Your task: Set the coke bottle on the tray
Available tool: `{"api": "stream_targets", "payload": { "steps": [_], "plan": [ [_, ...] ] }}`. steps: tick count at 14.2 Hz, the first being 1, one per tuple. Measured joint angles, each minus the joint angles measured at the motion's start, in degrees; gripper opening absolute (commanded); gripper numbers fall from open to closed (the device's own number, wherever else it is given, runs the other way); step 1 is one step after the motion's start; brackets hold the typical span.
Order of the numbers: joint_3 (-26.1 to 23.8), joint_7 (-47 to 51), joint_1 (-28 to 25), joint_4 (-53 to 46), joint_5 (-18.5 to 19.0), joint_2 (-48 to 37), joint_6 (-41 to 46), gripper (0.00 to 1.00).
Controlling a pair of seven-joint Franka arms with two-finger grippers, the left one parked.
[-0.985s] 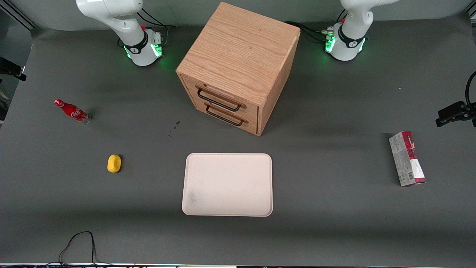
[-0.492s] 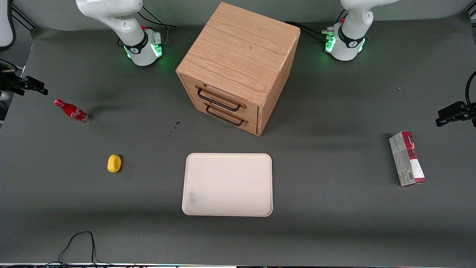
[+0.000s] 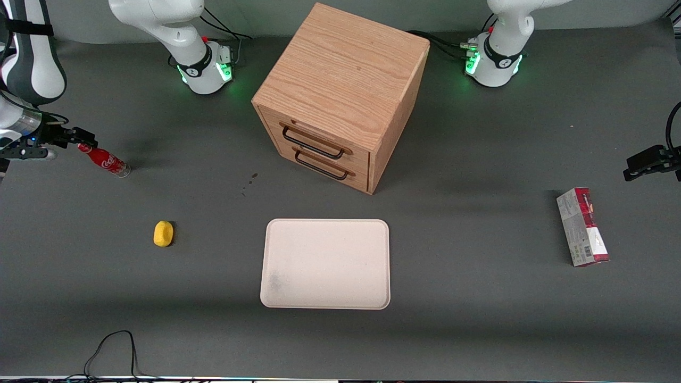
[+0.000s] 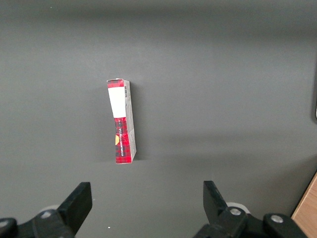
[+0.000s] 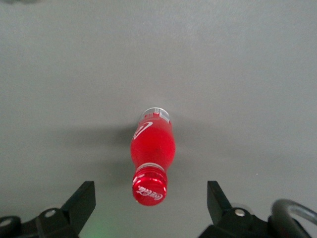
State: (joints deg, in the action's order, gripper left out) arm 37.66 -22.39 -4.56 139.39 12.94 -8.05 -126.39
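Your coke bottle stands upright on the tabletop toward the working arm's end, with nothing gripping it. In the right wrist view you look down onto its red cap, and the white script logo shows on the red body.

Your hand hangs above the bottle's cap, at the edge of the front view. Its fingers are spread wide apart: in the right wrist view the two fingertips sit on either side of the cap with clear gaps, touching nothing.

Nearer the front camera than the bottle you have a yellow lump, well apart from it. Further toward the middle of the tabletop lies the tray, flat, with nothing on it and a faint grey smudge in one corner. It is well apart from the bottle.

Farther from the front camera than the tray stands a wooden drawer cabinet with two dark handles, both drawers shut. A few small dark specks mark the tabletop between the cabinet and the bottle.

Toward the parked arm's end lies a red-and-grey carton. A black cable loops at the tabletop's edge nearest the front camera.
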Motion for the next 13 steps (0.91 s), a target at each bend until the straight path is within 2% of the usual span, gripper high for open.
{"api": "stream_targets", "payload": {
  "steps": [13],
  "plan": [
    [0.0, -3.1, 0.0, 0.2, 0.0, 2.8, -3.8, 1.0]
  ]
}}
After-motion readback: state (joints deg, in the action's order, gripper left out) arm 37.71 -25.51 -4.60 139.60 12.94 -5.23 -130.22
